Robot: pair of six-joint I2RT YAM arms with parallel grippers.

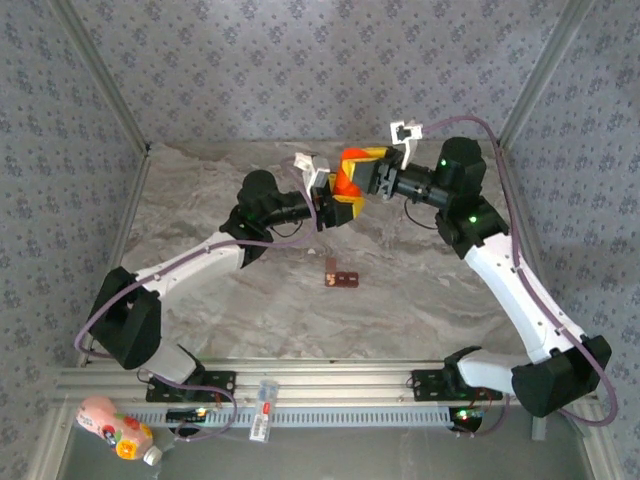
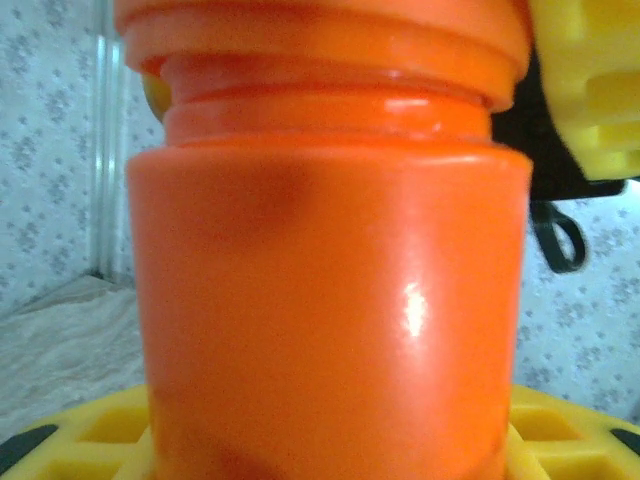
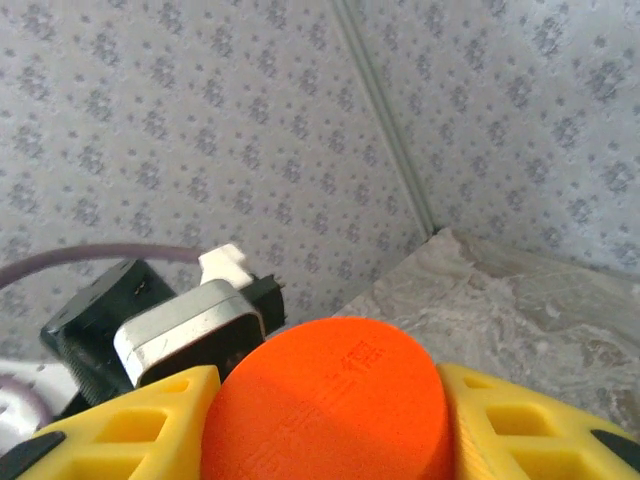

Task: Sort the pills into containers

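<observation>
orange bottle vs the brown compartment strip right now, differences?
Pose: the orange bottle is clamped between the left end effector and the right end effector; the compartment strip lies flat on the table, untouched.
Look: the bottle is bright orange and cylindrical; the strip is dark reddish-brown, flat and rectangular.
Place: the bottle is farther back than the strip.
Shared: both sit near the table's middle, left to right.
</observation>
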